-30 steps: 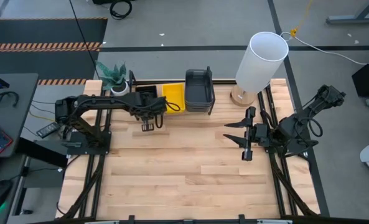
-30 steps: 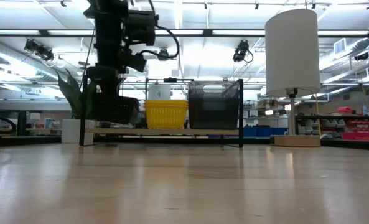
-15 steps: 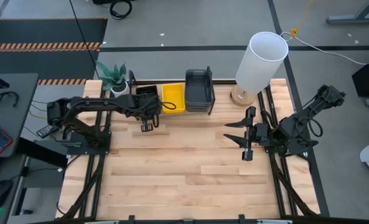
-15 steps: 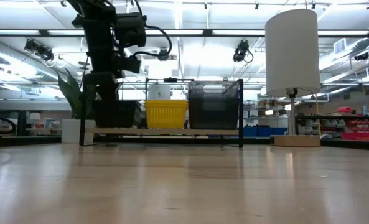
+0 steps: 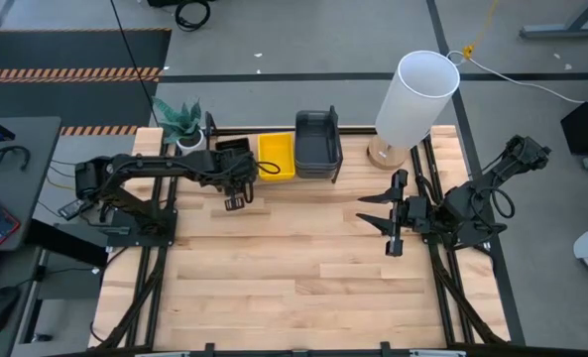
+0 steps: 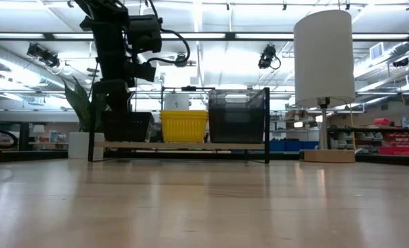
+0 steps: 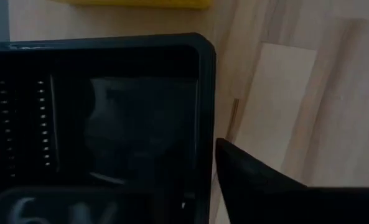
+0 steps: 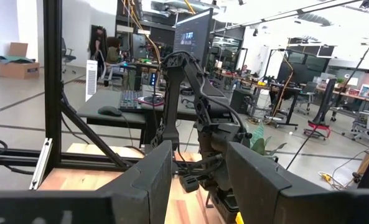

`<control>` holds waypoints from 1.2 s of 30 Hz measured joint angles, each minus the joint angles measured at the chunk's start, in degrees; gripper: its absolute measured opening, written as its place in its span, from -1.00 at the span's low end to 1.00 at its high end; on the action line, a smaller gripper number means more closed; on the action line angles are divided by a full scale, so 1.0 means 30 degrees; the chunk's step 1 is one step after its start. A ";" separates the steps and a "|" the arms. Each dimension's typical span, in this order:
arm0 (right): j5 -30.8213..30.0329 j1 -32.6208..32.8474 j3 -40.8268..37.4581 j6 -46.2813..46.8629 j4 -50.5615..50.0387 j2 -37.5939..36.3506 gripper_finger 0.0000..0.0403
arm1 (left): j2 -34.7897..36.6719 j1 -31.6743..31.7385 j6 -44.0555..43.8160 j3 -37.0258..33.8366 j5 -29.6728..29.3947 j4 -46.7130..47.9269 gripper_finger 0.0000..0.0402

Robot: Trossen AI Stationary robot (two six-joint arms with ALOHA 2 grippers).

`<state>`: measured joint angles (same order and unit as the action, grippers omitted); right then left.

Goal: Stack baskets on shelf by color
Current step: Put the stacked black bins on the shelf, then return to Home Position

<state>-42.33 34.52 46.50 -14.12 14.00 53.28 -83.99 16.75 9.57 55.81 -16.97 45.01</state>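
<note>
A black mesh basket [image 5: 233,151] sits level on its base at the left end of the shelf [image 6: 245,145]. Beside it stand a yellow basket [image 5: 277,156] and a taller stack of dark grey baskets [image 5: 318,142]; all three show in the low view: black mesh basket [image 6: 127,126], yellow basket [image 6: 184,125], dark grey baskets [image 6: 236,115]. My left gripper [image 5: 235,180] stands over the black basket, pointing down and opening to let it go. My right gripper [image 5: 393,213] waits open above the table's right side, touching nothing. My left gripper is letting go of the black mesh basket's near wall, at the rim [image 7: 206,124]. One finger [image 7: 259,186] is outside that wall; the other is hidden in the dark inside. It comes from above, pointing down. The basket rests level on the shelf board.
A tall white cylindrical lamp [image 5: 417,94] on a wooden base stands at the far right, just right of the shelf. A potted plant [image 5: 179,119] stands off the shelf's left end. The wide wooden tabletop [image 5: 294,268] lies bare between the arms and toward the near edge.
My left gripper has tipped the black mesh basket level. A second ago the basket hung tilted at the shelf's left end; it has since been level on the board and has stayed there for the last half second. The right arm kept still.
</note>
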 joint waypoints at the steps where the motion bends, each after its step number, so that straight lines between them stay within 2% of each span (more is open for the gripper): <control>1: -0.0002 0.0000 0.0000 0.0002 0.0000 0.0000 -0.22 | 0.0000 0.0000 -0.0044 0.0000 -0.0004 0.0000 -0.50; 7: -0.0010 0.0000 0.0000 -0.0005 -0.0067 0.0000 -0.22 | 0.0509 0.0000 -0.0124 0.0000 -0.0293 0.0035 -0.25; 13: -0.0007 0.0000 0.0000 0.0192 -0.1314 -0.0007 -0.22 | 0.2676 0.0000 -0.0568 0.0000 -0.0290 -0.0054 -0.09; 16: 0.0017 -0.0068 0.0000 0.0600 -0.2624 -0.0130 -0.22 | 0.4149 -0.0219 -0.1493 0.0000 0.0426 -0.0225 -0.06; 20: 0.0413 -0.0482 0.0000 0.1715 -0.3988 -0.0691 -0.22 | 0.6019 -0.1509 -0.2516 0.0000 0.1415 -0.1553 -0.11; 26: 0.1552 -0.1406 -0.1558 0.2126 -0.3985 -0.2046 -0.22 | 0.7860 -0.4542 -0.2985 0.0000 0.1016 -0.4366 -0.27; 31: 0.2589 -0.2345 -0.3622 0.2420 -0.3486 -0.4627 -0.22 | 0.8145 -0.7157 -0.2494 0.0000 -0.0282 -0.5067 -0.40; 36: 0.3140 -0.2565 -0.5443 0.2800 -0.3045 -0.7640 -0.22 | 0.8281 -0.8802 -0.2464 -0.0664 -0.0789 -0.5895 -0.46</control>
<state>-32.91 26.83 30.17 -5.72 4.86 30.36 -59.14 -9.65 2.17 53.82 -19.34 27.33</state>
